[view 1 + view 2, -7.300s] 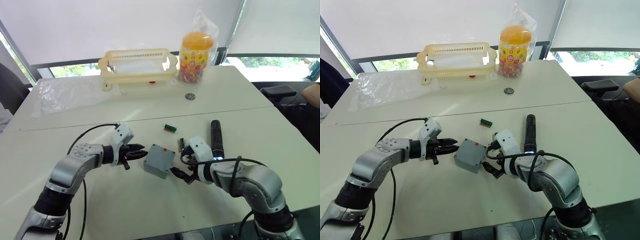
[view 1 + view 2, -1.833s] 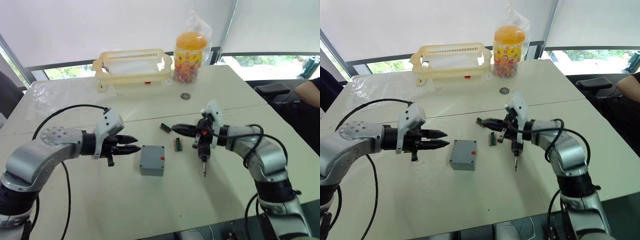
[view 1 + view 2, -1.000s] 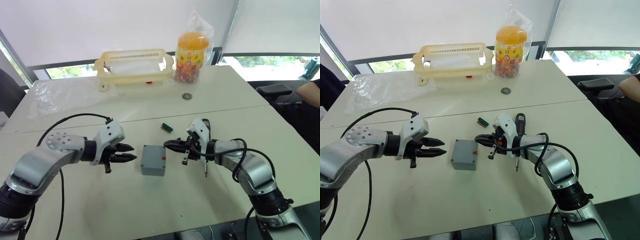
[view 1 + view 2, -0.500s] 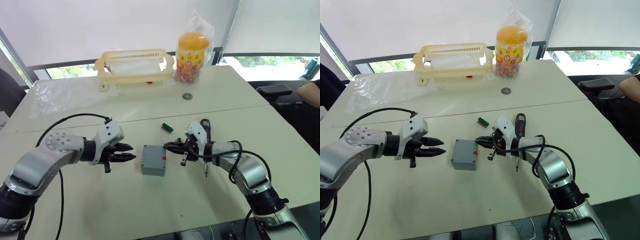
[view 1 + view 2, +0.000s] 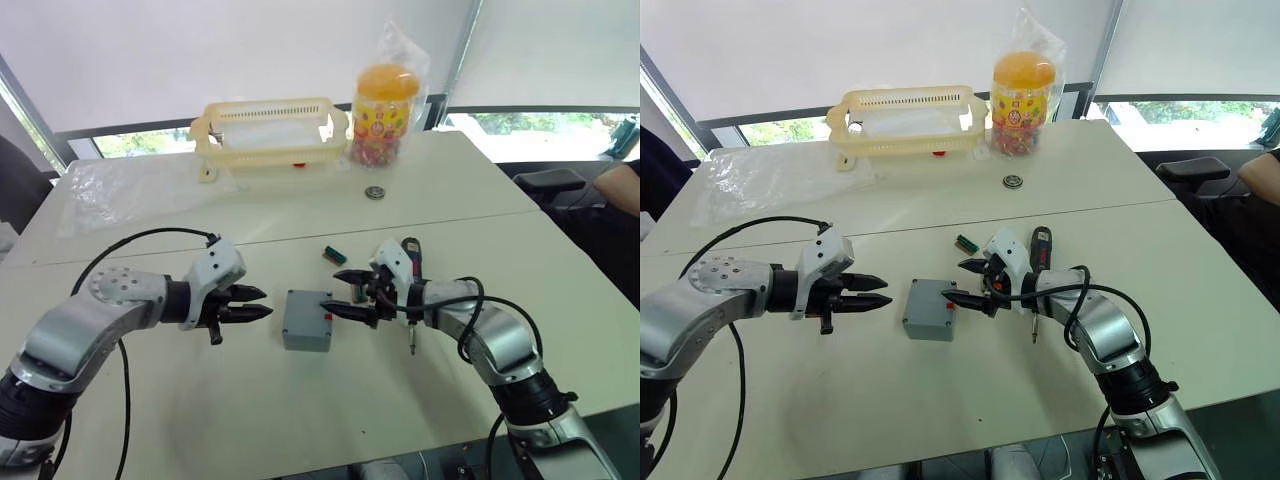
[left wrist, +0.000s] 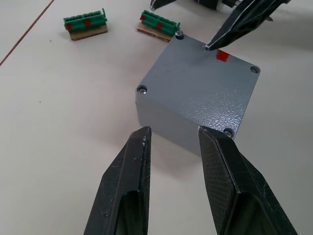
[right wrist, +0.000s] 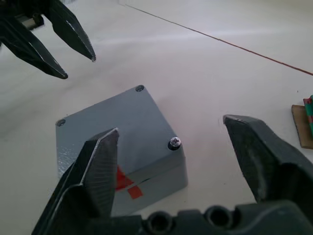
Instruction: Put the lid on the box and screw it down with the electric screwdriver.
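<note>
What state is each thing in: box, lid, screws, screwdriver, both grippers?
Small square grey plastic box: closed.
Flat grey plastic lid: seated on the box.
One corner screw: standing proud.
Slim dark pen-shaped electric screwdriver: not gripped, beside the right forearm.
Left gripper: jaws open, empty.
Right gripper: jaws open, empty, at the lid.

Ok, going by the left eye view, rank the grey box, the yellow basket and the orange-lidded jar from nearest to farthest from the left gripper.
1. The box, just ahead of the left gripper, toward the right arm.
2. The yellow basket, at the table's far edge.
3. The orange-lidded jar, beside the basket on the robot's right, farthest.
</note>
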Robot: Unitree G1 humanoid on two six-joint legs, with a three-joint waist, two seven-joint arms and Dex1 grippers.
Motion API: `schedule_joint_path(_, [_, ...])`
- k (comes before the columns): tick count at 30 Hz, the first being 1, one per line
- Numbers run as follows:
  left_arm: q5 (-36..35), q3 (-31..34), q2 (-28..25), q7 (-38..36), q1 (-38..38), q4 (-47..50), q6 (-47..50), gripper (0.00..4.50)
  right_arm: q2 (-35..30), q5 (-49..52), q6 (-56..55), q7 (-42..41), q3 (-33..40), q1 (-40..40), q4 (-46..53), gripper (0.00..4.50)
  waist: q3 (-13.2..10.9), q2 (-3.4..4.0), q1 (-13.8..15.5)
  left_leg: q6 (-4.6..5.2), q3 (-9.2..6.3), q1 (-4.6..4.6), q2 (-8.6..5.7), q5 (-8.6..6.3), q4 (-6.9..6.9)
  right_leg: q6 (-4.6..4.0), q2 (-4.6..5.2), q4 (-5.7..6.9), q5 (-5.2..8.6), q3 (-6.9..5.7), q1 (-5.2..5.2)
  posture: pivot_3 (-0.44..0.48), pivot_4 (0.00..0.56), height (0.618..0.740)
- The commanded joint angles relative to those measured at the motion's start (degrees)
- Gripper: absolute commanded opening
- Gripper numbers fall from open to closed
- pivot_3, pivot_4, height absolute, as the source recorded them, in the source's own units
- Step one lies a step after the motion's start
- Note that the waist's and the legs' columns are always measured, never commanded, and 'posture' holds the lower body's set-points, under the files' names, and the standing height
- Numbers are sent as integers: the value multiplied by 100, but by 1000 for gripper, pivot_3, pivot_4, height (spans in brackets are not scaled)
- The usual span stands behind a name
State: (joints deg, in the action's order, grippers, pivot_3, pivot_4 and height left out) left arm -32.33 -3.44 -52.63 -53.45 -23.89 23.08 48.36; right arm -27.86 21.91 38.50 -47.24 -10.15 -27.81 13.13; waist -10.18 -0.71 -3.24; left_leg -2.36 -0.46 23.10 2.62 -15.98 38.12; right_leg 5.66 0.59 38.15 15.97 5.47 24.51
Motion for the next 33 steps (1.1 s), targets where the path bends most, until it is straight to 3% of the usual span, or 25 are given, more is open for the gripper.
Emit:
schedule_joint_path(1, [76, 135, -65, -143, -285, -102, -198, 1498, -201, 590, 465, -22, 629, -298, 587, 3411, 0, 0, 20, 0, 0, 0, 0, 0, 1, 0, 0, 0, 0, 0, 0, 0, 150, 740])
schedule_joint_path(5, [32, 114, -65, -425, -864, -300, -284, 1498, -681, 1469, 2041, 300, 1656, -909, 509, 3411, -2, 1, 91, 0, 1, -1, 0, 0, 4, 0, 0, 0, 0, 0, -2, 0, 150, 740])
schedule_joint_path(8, [-45, -15, -62, -827, -1314, -318, -378, 1498, -1706, 1804, 3794, 193, 1757, -1462, 149, 3411, -2, 1, 107, 0, 2, 1, -2, 0, 6, 0, 3, -4, 0, -1, -4, 0, 150, 740])
schedule_joint_path(12, [-43, -244, 76, -1088, -1539, -162, -442, 1498, -2479, 1939, 5297, 389, 1307, -2214, -644, 4454, -1, 1, 77, 3, 7, 2, -2, -1, 2, -2, 4, -10, 1, 2, -4, 0, 150, 740])
schedule_joint_path(17, [91, -456, 210, -1181, -1448, -20, -637, 1498, -3009, 2686, 5400, 820, -275, -3419, -2624, 4454, -4, 2, -32, 8, 20, -9, 0, -4, -2, -3, -2, -6, 2, 17, 0, 0, 150, 740])
schedule_joint_path(24, [330, -463, 328, -950, -1136, 158, -860, 1498, -2914, 3939, 5400, 1248, -2266, -4557, -4328, 4454, -5, 3, -73, 22, 19, 5, 0, -12, -4, -1, -1, -11, 1, 17, 12, 0, 150, 740])
schedule_joint_path(33, [225, -206, 396, -498, -499, 674, -684, 1498, -2145, 3820, 5400, 1987, -2743, -4863, -5665, 4454, -5, 3, -65, 23, 19, 21, -1, -12, 3, 0, 1, -9, 1, 17, 24, 0, 150, 740])
